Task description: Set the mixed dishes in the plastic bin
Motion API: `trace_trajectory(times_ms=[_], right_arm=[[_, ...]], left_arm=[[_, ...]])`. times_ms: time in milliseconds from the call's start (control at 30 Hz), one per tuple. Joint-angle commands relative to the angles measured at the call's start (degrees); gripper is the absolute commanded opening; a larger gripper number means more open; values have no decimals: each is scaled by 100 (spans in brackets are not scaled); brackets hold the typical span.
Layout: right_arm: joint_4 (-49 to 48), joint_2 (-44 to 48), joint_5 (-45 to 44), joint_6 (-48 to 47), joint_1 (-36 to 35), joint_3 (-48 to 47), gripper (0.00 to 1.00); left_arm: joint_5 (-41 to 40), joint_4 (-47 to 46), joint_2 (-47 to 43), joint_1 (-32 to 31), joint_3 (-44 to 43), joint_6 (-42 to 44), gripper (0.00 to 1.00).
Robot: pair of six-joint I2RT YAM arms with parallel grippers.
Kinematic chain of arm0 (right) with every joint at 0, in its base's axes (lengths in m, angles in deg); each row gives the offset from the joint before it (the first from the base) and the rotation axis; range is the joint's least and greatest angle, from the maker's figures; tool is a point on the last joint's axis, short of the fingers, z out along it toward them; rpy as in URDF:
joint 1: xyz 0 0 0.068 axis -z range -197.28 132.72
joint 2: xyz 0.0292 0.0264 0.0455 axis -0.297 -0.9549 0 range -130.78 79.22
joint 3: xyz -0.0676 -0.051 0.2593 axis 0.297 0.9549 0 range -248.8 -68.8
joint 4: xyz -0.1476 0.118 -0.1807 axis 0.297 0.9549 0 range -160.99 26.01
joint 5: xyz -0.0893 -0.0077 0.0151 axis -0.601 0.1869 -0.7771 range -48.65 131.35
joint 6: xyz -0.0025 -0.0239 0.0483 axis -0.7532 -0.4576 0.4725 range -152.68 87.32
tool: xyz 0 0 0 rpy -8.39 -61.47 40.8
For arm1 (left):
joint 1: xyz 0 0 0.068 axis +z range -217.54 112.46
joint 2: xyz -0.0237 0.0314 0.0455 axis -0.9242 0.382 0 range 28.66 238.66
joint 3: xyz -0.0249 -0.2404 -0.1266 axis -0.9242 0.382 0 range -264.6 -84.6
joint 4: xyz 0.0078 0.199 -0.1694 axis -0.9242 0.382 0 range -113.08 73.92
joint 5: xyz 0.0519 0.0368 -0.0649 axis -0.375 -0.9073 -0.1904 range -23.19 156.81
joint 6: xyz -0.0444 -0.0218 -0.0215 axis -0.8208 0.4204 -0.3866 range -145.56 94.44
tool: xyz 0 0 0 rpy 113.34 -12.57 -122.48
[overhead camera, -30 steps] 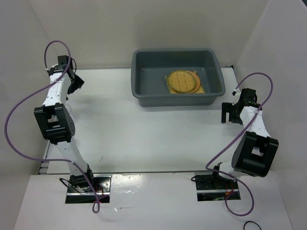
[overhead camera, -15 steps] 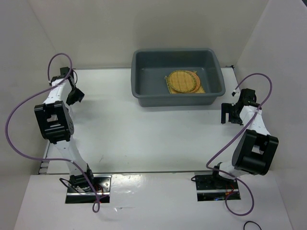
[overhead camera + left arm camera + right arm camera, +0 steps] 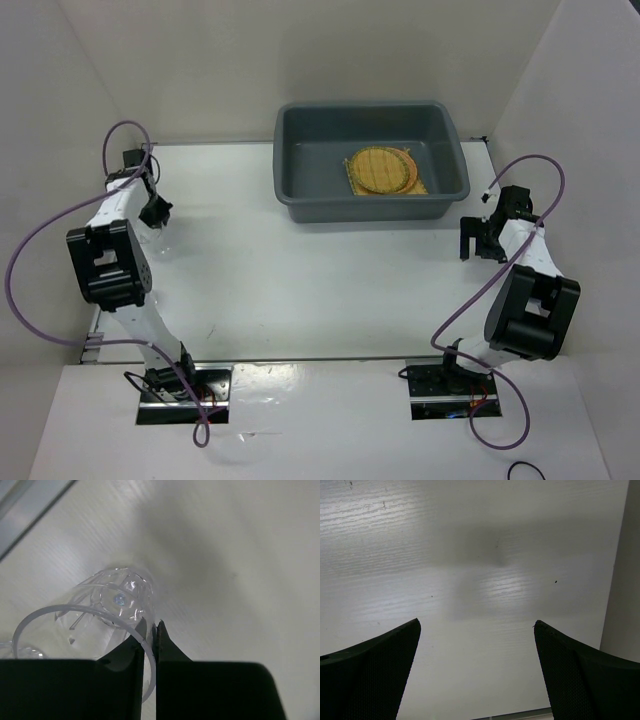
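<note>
A small clear glass cup (image 3: pixel 115 600) stands on the white table at the far left. My left gripper (image 3: pixel 151 625) is shut on its rim, one finger inside the cup and one outside; in the top view this gripper (image 3: pixel 155 212) hangs low near the table's left edge. The grey plastic bin (image 3: pixel 290 190) stands at the back centre. In it lie a square yellow woven mat (image 3: pixel 422 187) and, on top of that, a yellow woven green-rimmed disc (image 3: pixel 380 170). My right gripper (image 3: pixel 477 625) is open over bare table at the right side (image 3: pixel 478 243), with nothing between its fingers.
White walls close in the table on the left, back and right. The right gripper hangs close to the right wall (image 3: pixel 622 580). A metal rail (image 3: pixel 30 510) runs along the table's left edge beside the cup.
My left gripper has come down and toward the near side along the left edge, then shut on the cup's rim. The right arm has barely moved.
</note>
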Motion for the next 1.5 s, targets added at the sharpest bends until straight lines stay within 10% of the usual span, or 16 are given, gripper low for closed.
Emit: trace_trajectory(times_ms=[0,167,300,500,600,733,1233,1467], right_arm=[[-34,-67,-16,-33,-30,15,98],[18,-7,36,-33,-30,15,98],[18,108,168,-33,-30,15,98],[71,108,379,-138,-30,-38,98],[71,108,502,-191,-30,-38,98],[124,56,502,-192,-30,-38,98],[124,-50,502,-192,-30,-38,98],[124,-103,502,-192,-30,-38,98]], left_arm=[[1236,-1095,-1174,9,17,-381,0],[2415,-2484,-2326,-324,377,-1147,0],[4189,-5301,-2374,-850,450,-1209,0],[4599,-1534,95,-2325,-3439,1074,0],[2862,94,1344,-3205,-5611,1857,0],[1059,509,2083,-3944,-6404,1920,0],[519,809,3113,-4746,-5467,1928,17],[967,809,3227,-4746,-5387,1928,44]])
